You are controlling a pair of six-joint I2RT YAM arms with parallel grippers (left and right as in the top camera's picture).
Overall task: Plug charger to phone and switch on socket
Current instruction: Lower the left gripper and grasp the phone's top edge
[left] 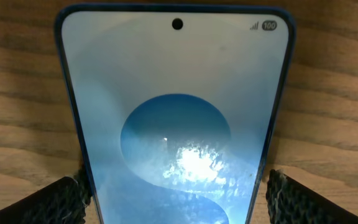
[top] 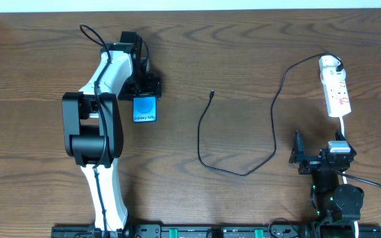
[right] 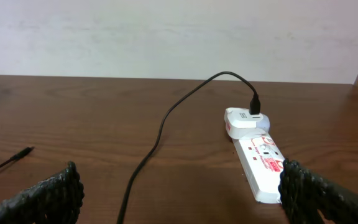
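Far left, flat blue-screen smartphone: stiff, slick, fragile; hold by long edges; left pincer wide, straddling it; right pincer wide, empty

blue phone, black charger, white socket

A brown wooden table carries a white socket. The black charger runs from the socket's far end and loops leftward, its free tip on bare wood. The phone lies screen up, well left of the socket, beyond that tip
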